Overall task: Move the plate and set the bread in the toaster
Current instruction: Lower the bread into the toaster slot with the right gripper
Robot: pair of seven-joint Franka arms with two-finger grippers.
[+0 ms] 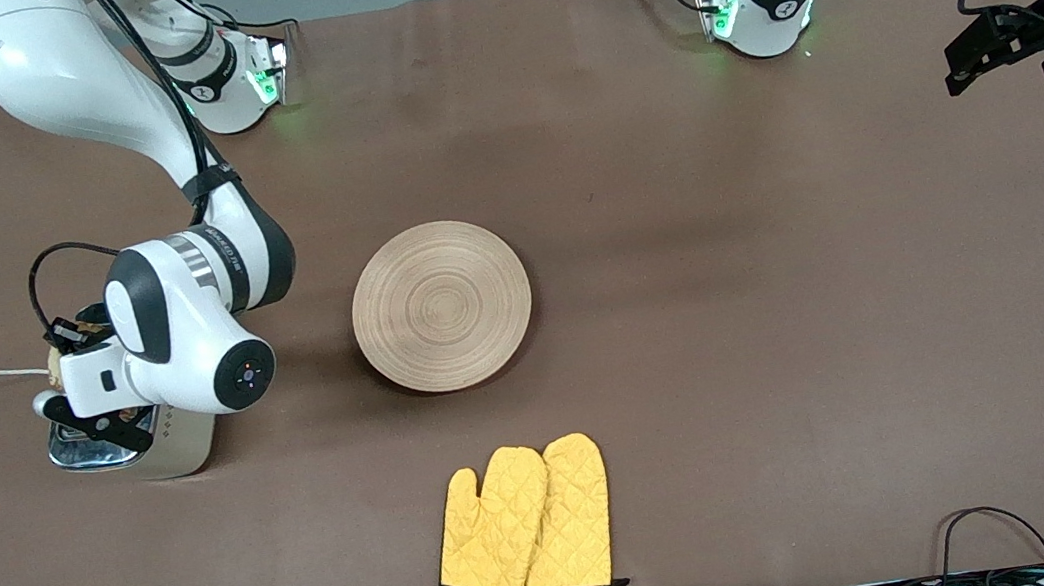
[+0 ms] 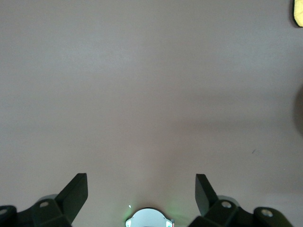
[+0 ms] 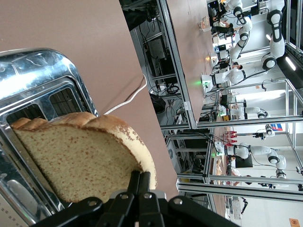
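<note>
The right gripper [image 3: 139, 182] pinched the bread [image 3: 80, 156], which was partly in the toaster [image 1: 134, 445] at the right arm's end of the table. The plate [image 1: 441, 306] lay mid-table. The left gripper [image 2: 142, 194] waited, fingers apart, over bare tabletop.

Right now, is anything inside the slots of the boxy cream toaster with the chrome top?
In the right wrist view, the toaster slots show dark grilles and a bread slice. The right gripper, shut on the tan bread slice, holds it partly in the toaster, hiding part of one slot.
</note>
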